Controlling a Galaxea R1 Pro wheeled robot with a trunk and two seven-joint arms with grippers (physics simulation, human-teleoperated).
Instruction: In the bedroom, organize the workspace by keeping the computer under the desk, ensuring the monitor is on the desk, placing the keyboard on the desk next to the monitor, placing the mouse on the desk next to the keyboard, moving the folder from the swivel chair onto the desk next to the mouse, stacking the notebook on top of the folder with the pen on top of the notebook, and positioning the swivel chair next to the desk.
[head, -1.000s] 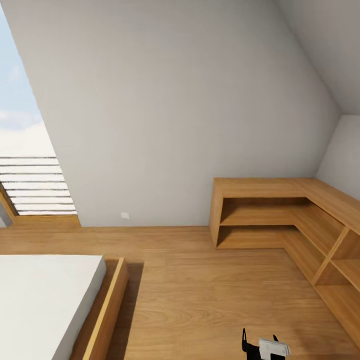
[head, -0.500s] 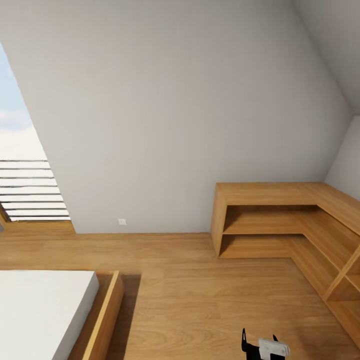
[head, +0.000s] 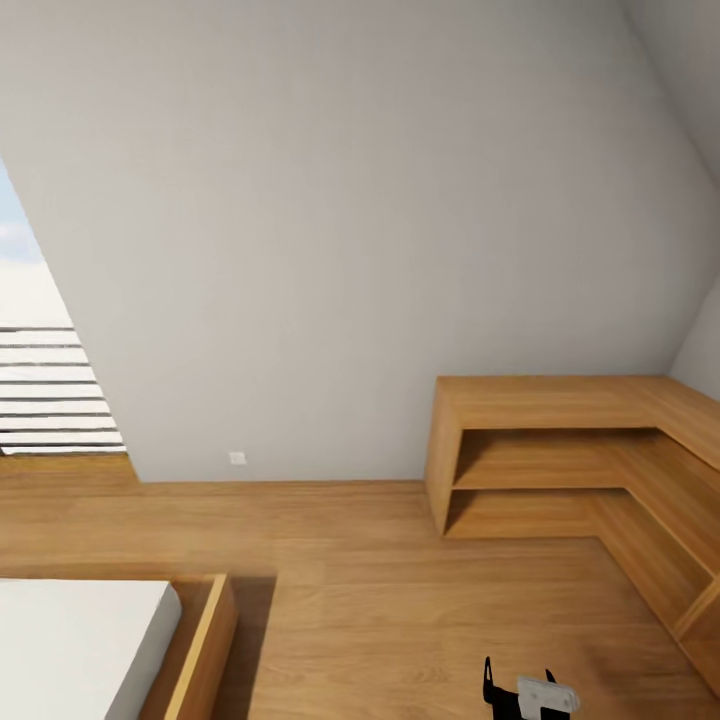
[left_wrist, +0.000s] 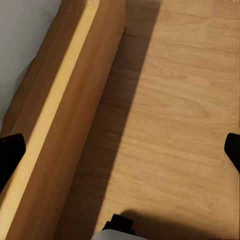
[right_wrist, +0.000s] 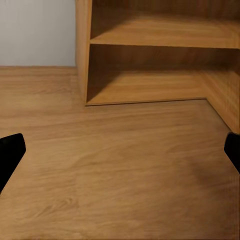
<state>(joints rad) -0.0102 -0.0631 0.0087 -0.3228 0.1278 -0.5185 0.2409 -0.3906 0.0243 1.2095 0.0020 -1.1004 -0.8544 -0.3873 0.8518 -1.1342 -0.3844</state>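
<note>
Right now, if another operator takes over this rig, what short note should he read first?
Left gripper: open, holding nothing, above the oak floor beside the bed frame.
Right gripper: open, holding nothing, facing the corner wooden shelf unit.
Job's things: the views show bedroom floor, the bed, the shelf unit and the window.
Done: nothing can be confirmed.
Left: find the desk, then start arranging.
</note>
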